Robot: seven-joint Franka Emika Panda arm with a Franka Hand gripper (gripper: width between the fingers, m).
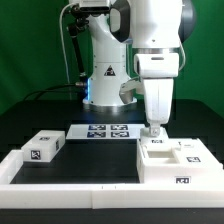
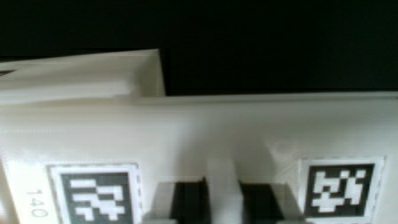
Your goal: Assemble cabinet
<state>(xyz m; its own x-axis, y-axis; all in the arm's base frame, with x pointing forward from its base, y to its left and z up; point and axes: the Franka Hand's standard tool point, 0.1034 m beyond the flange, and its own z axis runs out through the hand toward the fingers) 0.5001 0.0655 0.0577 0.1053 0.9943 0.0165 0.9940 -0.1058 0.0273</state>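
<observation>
The white cabinet body (image 1: 180, 160) stands at the exterior view's right, with tags on its top and front. My gripper (image 1: 155, 130) is down at its far edge. In the wrist view white cabinet parts fill the lower part of the picture, with one tag (image 2: 98, 195) on one side of the jaws and another tag (image 2: 347, 185) on the other. My gripper (image 2: 226, 203) has its dark fingers (image 2: 196, 203) close together on the thin white handle of a door panel. A loose white cabinet panel (image 1: 42, 147) with tags lies at the exterior view's left.
The marker board (image 1: 103, 130) lies flat on the black table in front of the robot's base. A long white border rail (image 1: 70, 185) runs along the near side and meets the cabinet body at the right.
</observation>
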